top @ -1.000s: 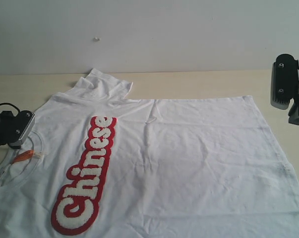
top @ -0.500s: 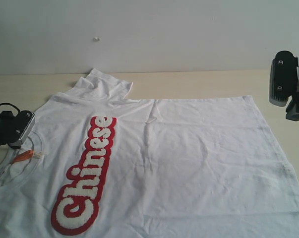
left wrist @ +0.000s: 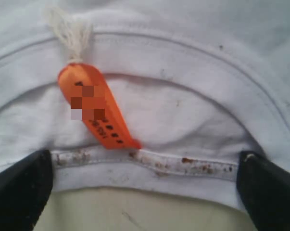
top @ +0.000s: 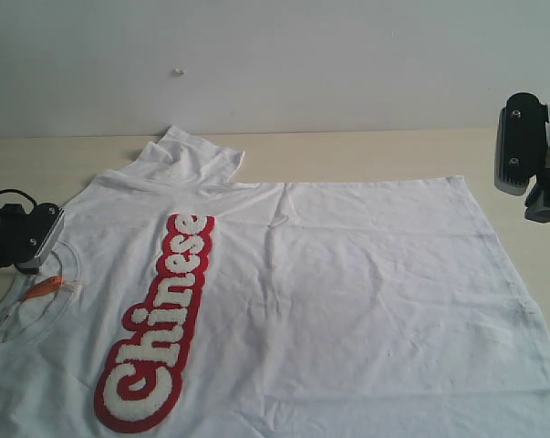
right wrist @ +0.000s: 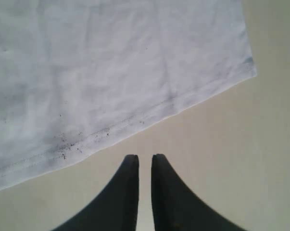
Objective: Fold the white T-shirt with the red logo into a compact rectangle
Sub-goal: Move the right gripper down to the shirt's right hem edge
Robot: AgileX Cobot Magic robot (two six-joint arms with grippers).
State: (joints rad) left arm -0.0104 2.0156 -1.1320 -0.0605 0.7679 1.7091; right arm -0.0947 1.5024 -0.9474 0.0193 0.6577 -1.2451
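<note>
Beige table [top: 366, 146] carries the white T-shirt [top: 347, 301], flat. The left gripper [left wrist: 145, 162] stands wide apart, the collar [left wrist: 193, 167] between its jaws. The right gripper [right wrist: 144, 158] is almost together, empty, the hem [right wrist: 116, 127] just ahead.

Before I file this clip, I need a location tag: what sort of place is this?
Probably a robotics lab bench: a pale tabletop against a blank wall, the white T-shirt spread out, left claw and right claw at its ends.

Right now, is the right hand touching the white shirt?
Apart. The right wrist view shows the right hand over bare table, short of the white shirt.
</note>
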